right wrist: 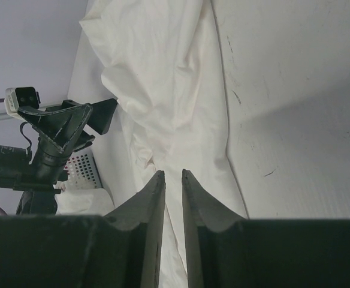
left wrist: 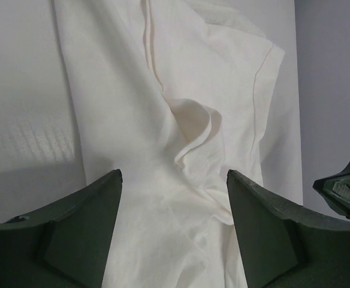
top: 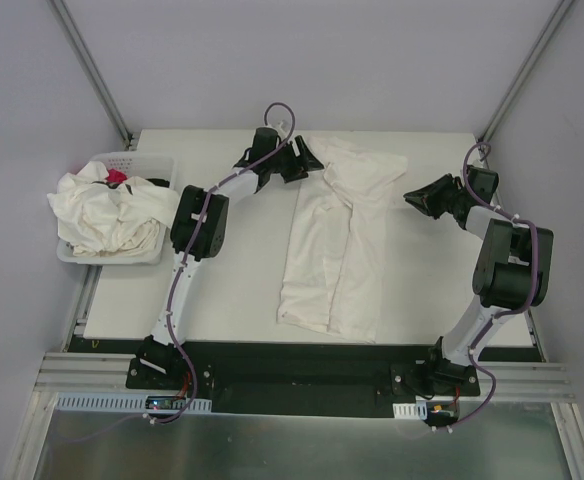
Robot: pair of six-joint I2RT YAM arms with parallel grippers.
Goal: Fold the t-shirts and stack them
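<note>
One off-white t-shirt [top: 332, 240] lies lengthwise in the middle of the table, rumpled at its far end and partly folded over itself. My left gripper [top: 307, 160] hovers at the shirt's far left corner. It is open, its jaws wide apart over a raised wrinkle of the fabric [left wrist: 193, 129], with nothing pinched between them [left wrist: 174, 175]. My right gripper [top: 417, 197] hangs to the right of the shirt's far sleeve, not touching it. Its jaws [right wrist: 172, 172] stand only a narrow gap apart and hold nothing. More t-shirts [top: 102, 215] are heaped in the basket.
A white perforated basket [top: 142, 160] sits at the table's left edge, with a small red packet [top: 117, 177] among the shirts. Grey walls and slanted frame posts close in the far side. The left arm [right wrist: 61, 129] shows in the right wrist view, beyond the shirt.
</note>
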